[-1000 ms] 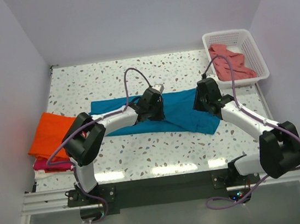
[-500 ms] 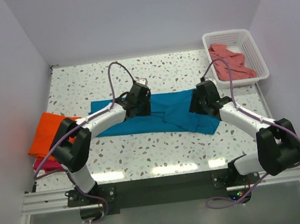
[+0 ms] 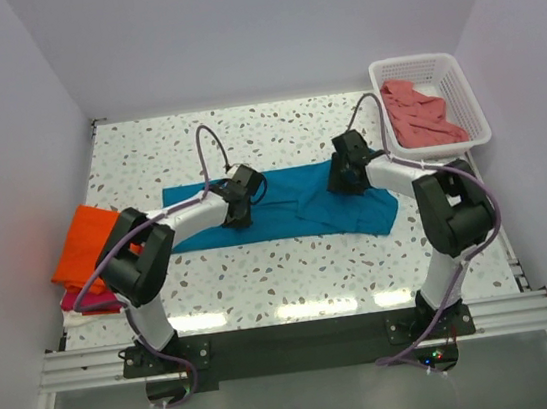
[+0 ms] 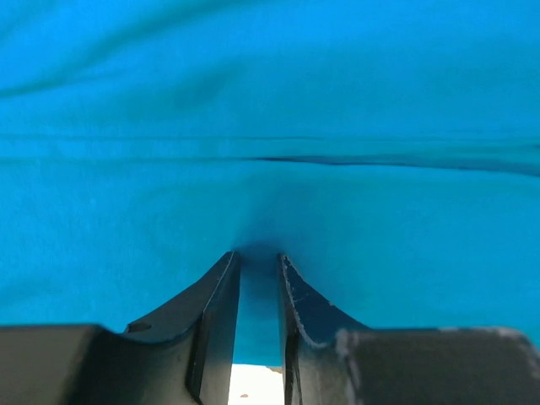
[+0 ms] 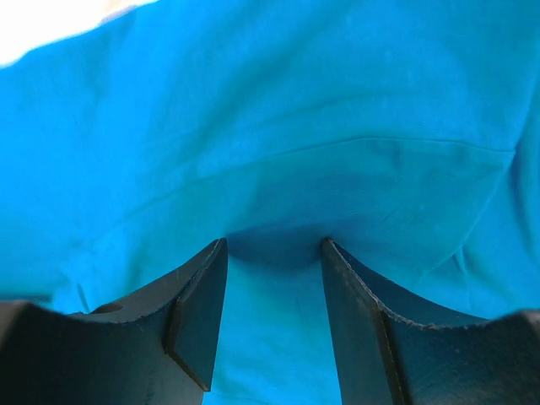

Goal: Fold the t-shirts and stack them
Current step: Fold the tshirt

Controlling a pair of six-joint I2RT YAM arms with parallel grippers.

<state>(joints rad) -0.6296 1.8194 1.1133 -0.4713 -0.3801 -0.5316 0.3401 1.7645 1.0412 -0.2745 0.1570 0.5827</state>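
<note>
We are, it seems, folding the teal-blue t-shirt [image 3: 290, 212] lying across the middle of the table [image 3: 245, 138]; the left gripper [image 4: 257, 257] is narrow, its grip unclear, the right gripper [image 5: 274, 245] half wide, so next both should pinch cloth.

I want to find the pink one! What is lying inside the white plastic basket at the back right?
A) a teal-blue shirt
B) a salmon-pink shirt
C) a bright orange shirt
B: a crumpled salmon-pink cloth t-shirt lies in the white plastic lattice basket; the teal-blue cloth t-shirt lies outside it.
</note>
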